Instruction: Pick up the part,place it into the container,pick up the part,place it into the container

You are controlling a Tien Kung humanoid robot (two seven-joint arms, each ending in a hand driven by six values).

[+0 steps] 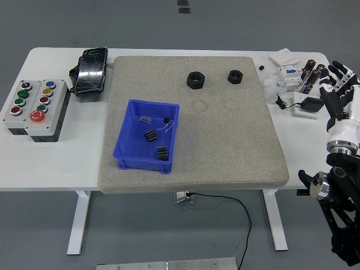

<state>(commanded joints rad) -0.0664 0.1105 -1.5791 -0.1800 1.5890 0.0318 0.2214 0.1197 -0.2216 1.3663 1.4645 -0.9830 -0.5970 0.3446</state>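
Two black hex nuts lie on the grey mat near its far edge: a larger nut [196,80] and a smaller nut [235,76] to its right. A blue bin [128,138] sits on the mat's left half and holds small black gear parts [150,135] and a small clear bag. My right hand [339,90] is at the picture's right edge, over the table's right end, fingers spread and empty, far from both nuts. The left arm is out of view.
A button box [35,107] sits at the left end of the white table [62,163]. A black pouch [90,70] lies at the mat's far left corner. Small electrical parts, dark cylinders [313,73] and a cable sit at the far right corner.
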